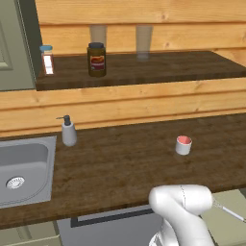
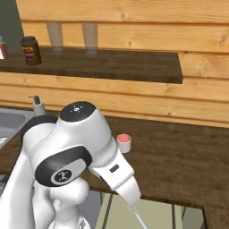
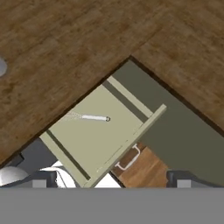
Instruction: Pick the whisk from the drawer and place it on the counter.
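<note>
Dark wood-grain counter [image 1: 120,158] spans the middle of the left base frame, with a grey steel sink [image 1: 24,168] set in at the left edge. Soap bottle [image 1: 68,130] stands just right of the sink, against the plank wall. Small white cup with red top [image 1: 183,145] sits right of centre on the counter. Higher shelf [image 1: 144,67] across the upper frame carries a dark jar [image 1: 96,59] and a small reddish-brown bottle with blue cap [image 1: 46,59].

Hand view: drawer [image 3: 94,144] pulled out, pale interior exposed, running diagonally through mid-frame below the counter edge. Whisk [image 3: 89,117] lies flat on the drawer floor, upper left part of the box, wire head toward the counter, handle pointing right.

Gripper [image 3: 111,181] is above the drawer, well apart from the whisk; fingers [image 3: 43,179] stand wide apart at the bottom corners, released, holding nothing.
</note>
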